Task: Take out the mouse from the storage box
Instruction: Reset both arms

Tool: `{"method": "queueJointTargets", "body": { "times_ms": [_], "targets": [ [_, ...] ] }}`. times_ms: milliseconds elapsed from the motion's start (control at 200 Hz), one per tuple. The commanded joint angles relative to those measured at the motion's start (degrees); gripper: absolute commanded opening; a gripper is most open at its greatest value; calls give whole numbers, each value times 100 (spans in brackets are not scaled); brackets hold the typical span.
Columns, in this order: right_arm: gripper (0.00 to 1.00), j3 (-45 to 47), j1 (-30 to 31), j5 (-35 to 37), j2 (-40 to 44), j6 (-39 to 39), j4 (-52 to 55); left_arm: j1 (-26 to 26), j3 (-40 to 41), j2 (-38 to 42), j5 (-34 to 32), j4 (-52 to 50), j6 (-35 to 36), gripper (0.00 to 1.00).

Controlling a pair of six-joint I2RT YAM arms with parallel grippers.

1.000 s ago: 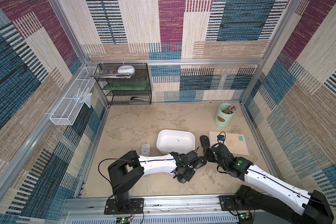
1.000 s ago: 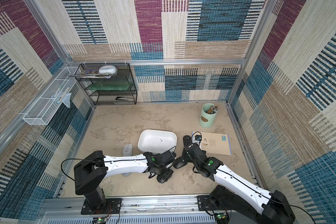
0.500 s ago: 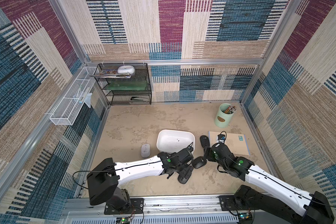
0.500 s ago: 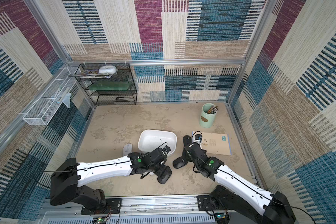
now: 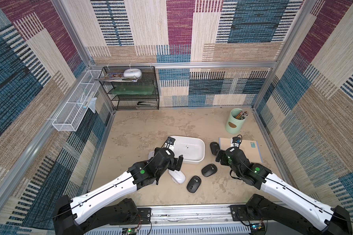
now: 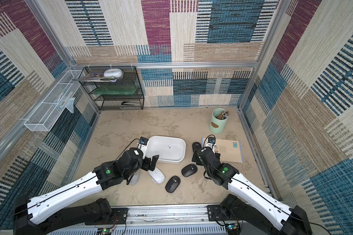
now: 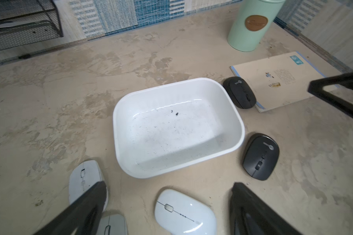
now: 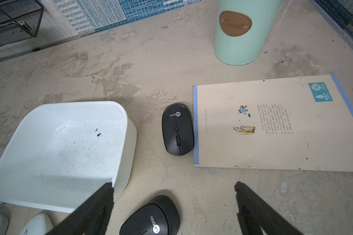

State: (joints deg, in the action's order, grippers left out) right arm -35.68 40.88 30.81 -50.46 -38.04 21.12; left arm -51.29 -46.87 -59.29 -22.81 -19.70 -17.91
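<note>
The storage box (image 5: 190,149) (image 6: 167,149) is a white tub in mid-table, with only dark specks inside (image 7: 171,130) (image 8: 59,152). Several mice lie on the table around it. A white mouse (image 5: 177,176) (image 7: 184,213) lies near the box's front left corner, between and below the spread fingers of my left gripper (image 7: 169,184), untouched. My right gripper (image 8: 173,184) stands open over a black mouse (image 8: 151,218) (image 5: 209,169). A second black mouse (image 5: 194,184) lies in front. A third one (image 5: 214,148) (image 8: 177,130) sits beside the notebook.
A notebook (image 5: 247,149) lies right of the box, and a mint-green pencil cup (image 5: 234,122) stands behind it. Two pale mice (image 7: 84,179) (image 7: 112,223) lie left of the box, partly under my left arm. A black wire shelf (image 5: 135,89) stands at the back left.
My left gripper has opened wide and drawn back to the left, towards the box's front left corner. A black and a white mouse now show where it was. The right arm has barely moved.
</note>
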Motion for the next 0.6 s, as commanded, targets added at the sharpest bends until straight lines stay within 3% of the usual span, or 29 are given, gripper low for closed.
{"method": "queueJointTargets", "body": {
  "times_ms": [0, 170, 240, 426, 596],
  "targets": [
    [100, -76, -9, 377, -1, 121, -213, 305, 21, -53, -392, 488, -26, 100],
    [99, 21, -60, 881, -23, 540, -735, 725, 479, 96, -1514, 1531, 194, 100],
    [99, 115, -95, 1102, 50, 891, -1167, 1062, 668, 81, -1663, 2067, 406, 100],
    [99, 262, -465, 1441, 119, 1963, -2358, 2060, 286, -866, -2221, 2399, 954, 100],
    [99, 266, -1177, 1246, -173, 2625, -3065, 3017, 1139, -1251, -1904, 4044, 1783, 100]
  ]
}}
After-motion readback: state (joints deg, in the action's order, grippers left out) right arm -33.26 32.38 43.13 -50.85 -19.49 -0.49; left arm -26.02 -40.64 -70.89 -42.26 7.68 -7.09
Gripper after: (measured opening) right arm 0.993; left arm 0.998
